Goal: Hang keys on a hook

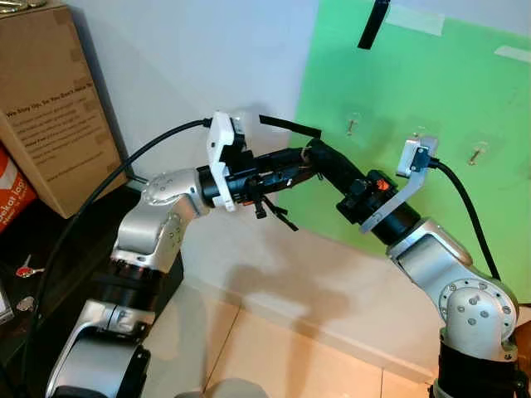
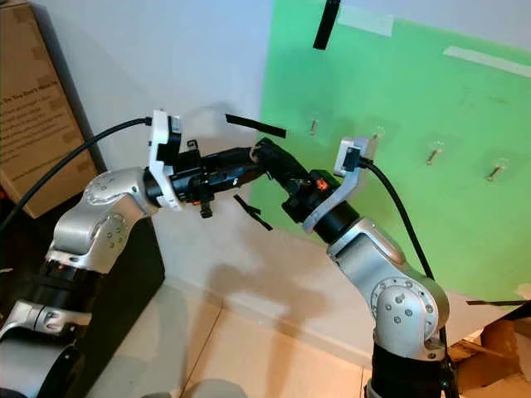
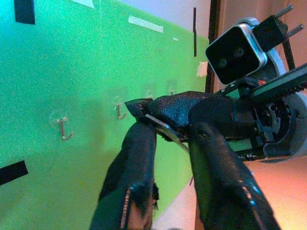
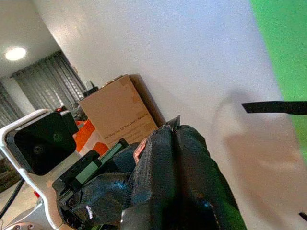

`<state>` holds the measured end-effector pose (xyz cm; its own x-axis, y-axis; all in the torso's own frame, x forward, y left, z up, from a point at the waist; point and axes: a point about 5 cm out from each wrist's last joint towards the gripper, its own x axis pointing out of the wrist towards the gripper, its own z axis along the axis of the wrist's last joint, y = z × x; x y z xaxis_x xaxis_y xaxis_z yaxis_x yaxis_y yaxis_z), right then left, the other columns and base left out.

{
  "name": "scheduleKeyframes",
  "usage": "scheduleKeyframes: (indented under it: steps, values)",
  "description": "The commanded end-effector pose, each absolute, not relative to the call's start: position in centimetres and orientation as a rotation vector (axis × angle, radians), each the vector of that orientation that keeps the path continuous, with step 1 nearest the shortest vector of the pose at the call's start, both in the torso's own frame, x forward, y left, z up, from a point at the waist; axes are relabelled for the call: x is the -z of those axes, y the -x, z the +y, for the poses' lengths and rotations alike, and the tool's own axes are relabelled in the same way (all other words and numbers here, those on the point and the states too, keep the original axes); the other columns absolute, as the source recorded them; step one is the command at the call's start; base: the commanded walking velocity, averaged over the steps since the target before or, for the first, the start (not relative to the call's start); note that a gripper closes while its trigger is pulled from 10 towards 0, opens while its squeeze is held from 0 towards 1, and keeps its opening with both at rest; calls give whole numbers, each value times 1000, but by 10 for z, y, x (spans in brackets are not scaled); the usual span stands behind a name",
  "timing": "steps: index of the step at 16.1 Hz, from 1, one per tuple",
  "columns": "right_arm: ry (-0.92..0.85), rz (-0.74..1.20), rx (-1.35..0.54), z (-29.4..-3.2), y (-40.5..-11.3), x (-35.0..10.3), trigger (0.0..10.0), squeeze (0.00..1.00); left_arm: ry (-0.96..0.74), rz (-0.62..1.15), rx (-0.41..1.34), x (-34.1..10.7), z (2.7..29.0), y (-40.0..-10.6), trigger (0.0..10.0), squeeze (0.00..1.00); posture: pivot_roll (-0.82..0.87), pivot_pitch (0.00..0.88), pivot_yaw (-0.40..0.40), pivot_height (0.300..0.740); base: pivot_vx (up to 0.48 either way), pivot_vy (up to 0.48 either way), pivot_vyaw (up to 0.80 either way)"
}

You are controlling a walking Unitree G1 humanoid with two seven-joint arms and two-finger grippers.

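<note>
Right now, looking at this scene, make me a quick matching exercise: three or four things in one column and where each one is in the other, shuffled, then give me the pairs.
Things:
1. cardboard box
2. hooks
3. red-tagged key
4. black tape strip

Places:
A. on the green sheet, in a row
B. on the dark cabinet top, at the robot's far left
C. at the green sheet's top edge
D. against the white wall, left

Pairs: 1-D, 2-A, 3-B, 4-C
</note>
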<state>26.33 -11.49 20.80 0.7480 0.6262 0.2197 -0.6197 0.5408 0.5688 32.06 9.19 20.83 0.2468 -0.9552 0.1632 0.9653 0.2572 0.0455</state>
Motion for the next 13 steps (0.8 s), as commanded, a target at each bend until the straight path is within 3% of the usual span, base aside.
scheduleKeyframes:
  steps: [1,8,12,13]
  values:
    - [-676,-6,-911,-96,-253,-221,10000,0,31,-112,1111,-204,107,-338,0,0,-27,0,-78,740,0,0,0]
    - [-666,-2,-906,-96,-253,-220,10000,0,-28,-93,1042,-197,117,-342,0,0,-23,0,-80,740,0,0,0]
    - [-665,-2,-909,-96,-254,-220,10000,0,-85,-92,1100,-196,115,-335,0,0,-24,0,-79,740,0,0,0]
    - [-664,-3,-908,-96,-254,-220,10000,0,-122,-86,1098,-192,115,-333,10000,0,-26,0,-77,740,0,0,0]
